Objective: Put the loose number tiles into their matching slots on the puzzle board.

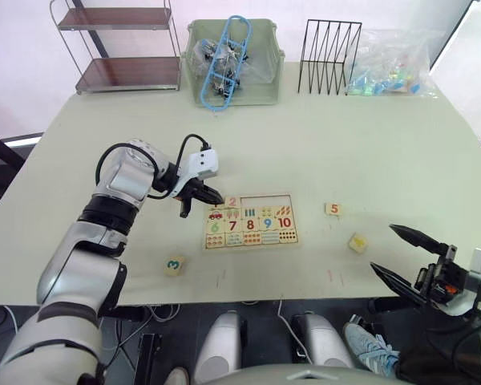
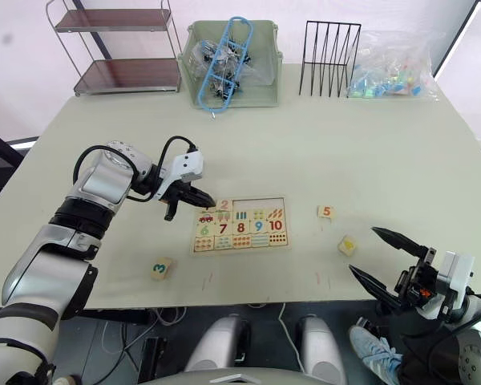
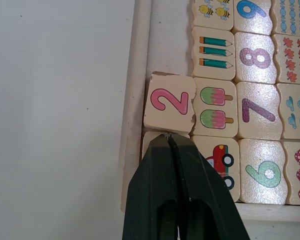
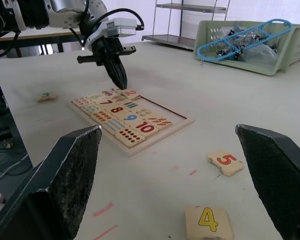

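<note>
A pale table [image 1: 369, 152] holds the puzzle board [image 1: 250, 222]; a green bin [image 1: 233, 62] sits at twelve o'clock. The left gripper [image 3: 168, 136] is pinched together, and the right gripper [image 4: 167, 150] is spread apart.

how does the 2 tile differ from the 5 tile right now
The 2 tile sits in the puzzle board, in the row of empty slots; the 5 tile lies loose on the table beside the board. The shut left pincer hovers by the 2; nothing is near the 5. The 2 is pink, the 5 orange-red. Both are small pale-wood squares.
</note>
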### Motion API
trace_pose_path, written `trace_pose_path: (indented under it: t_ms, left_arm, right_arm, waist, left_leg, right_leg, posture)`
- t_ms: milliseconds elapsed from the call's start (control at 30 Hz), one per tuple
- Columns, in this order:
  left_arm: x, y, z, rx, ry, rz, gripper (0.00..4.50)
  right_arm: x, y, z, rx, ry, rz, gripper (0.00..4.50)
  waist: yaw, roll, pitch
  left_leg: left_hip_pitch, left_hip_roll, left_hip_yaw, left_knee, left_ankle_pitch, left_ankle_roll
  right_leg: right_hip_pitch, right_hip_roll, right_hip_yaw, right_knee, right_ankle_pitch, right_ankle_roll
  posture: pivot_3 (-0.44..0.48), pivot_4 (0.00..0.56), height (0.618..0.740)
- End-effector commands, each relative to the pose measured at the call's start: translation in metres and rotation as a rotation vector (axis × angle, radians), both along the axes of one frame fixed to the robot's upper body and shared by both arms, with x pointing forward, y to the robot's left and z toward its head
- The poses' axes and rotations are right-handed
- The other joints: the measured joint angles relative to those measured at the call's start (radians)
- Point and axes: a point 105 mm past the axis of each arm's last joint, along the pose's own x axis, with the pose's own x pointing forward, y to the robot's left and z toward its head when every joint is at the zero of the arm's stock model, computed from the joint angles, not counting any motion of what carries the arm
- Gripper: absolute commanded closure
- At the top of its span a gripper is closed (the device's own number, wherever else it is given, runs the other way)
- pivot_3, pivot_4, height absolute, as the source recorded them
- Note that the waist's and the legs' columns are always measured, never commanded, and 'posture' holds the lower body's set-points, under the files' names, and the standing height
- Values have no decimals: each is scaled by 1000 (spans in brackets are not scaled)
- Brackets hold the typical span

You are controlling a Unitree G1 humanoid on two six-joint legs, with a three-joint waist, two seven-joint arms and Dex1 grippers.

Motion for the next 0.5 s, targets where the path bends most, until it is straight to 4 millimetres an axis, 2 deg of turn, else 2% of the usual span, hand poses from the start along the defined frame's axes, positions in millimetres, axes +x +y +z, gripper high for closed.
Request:
trace_pose_path:
  t_ms: [33, 500]
  left_arm:
    - [-2, 4, 0, 10, -5, -5, 4447]
    - [0, 2, 1, -9, -14, -12, 4447]
  right_arm:
    - [-2, 0, 8, -8, -45, 2, 0]
    - [-1, 2, 8, -4, -48, 1, 0]
  waist:
    - [0, 0, 0]
    - [0, 0, 0]
  left_leg:
    - [0, 0, 0, 0, 0, 0]
    - [0, 0, 0, 0, 0, 0]
  right_leg:
    - [0, 0, 0, 0, 0, 0]
    - [0, 0, 0, 0, 0, 0]
  posture:
    - [0, 150, 740]
    - [0, 150, 740]
